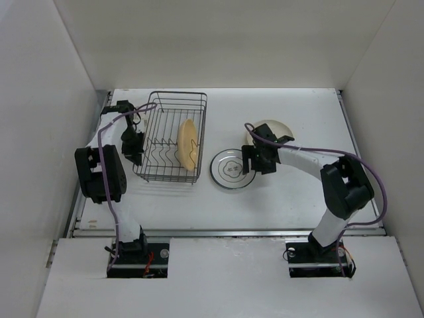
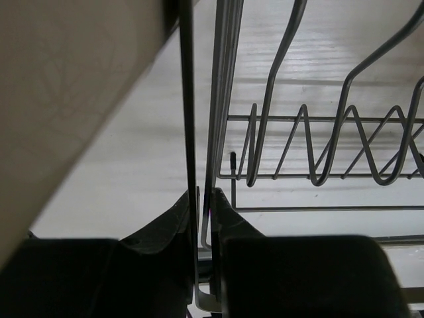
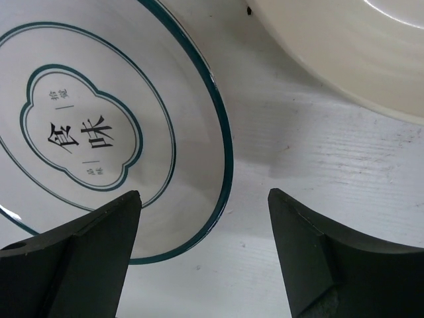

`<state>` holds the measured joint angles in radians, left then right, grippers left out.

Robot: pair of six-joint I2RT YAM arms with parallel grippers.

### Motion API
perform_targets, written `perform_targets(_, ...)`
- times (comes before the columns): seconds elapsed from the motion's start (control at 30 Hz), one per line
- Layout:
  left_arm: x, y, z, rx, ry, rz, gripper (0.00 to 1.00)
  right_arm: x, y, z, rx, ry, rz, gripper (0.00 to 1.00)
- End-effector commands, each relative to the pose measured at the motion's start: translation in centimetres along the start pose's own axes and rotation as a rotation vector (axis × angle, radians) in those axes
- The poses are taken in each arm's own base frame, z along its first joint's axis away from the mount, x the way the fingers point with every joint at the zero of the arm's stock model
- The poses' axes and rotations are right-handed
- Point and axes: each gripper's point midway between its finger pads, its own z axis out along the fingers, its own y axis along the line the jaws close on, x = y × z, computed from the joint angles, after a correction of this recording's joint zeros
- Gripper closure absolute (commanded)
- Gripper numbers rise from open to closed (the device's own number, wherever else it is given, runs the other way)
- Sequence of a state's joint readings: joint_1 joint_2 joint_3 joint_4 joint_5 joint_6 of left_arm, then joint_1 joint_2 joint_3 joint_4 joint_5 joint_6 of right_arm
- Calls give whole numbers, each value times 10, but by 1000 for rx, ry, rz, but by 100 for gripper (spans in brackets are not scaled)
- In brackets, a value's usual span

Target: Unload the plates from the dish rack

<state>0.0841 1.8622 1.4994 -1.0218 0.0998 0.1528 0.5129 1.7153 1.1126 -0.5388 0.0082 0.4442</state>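
Observation:
The dark wire dish rack (image 1: 165, 109) stands at the back left. One tan plate stands on edge at its right end. My left gripper (image 1: 134, 154) is at the rack's left wall; in the left wrist view it (image 2: 204, 195) is shut on the thin upright wires of the dish rack (image 2: 318, 119). A white plate with a dark rim ring (image 1: 230, 169) lies flat on the table, right of the rack. My right gripper (image 1: 250, 161) is open and empty, just above that plate's right rim (image 3: 99, 126). A cream plate (image 1: 273, 128) (image 3: 344, 53) lies behind it.
White enclosure walls stand close on the left, back and right. The rack's divider prongs (image 2: 344, 146) run along the length of the rack. A beige surface (image 2: 66, 79) fills the upper left of the left wrist view; I cannot tell what it is.

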Motion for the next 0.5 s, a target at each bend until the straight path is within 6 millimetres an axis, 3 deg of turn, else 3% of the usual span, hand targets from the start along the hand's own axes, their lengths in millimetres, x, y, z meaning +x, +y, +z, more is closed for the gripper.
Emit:
perform_targets(0.0,17,8,-17,-22,23,-143,100,-29,17,-14,-31,-84,-11,17)
perform_targets(0.2,13,9,-22,-31,9,-143,100,-47,30,-30,-63,-137,-18,17)
perform_targets(0.27,7,9,-30,-32,-12,-142,89,-49,31,-40,-72,-155,-18,17)
perform_targets(0.33,6,7,-42,-22,-35,-141,69,-57,35,-53,-87,-184,-17,17)
perform_targets(0.43,5,4,-58,-15,-70,-139,60,-63,36,-65,-87,-207,-15,15)
perform_targets(0.47,7,4,-64,-15,-74,-138,48,-65,35,-69,-84,-221,-14,15)
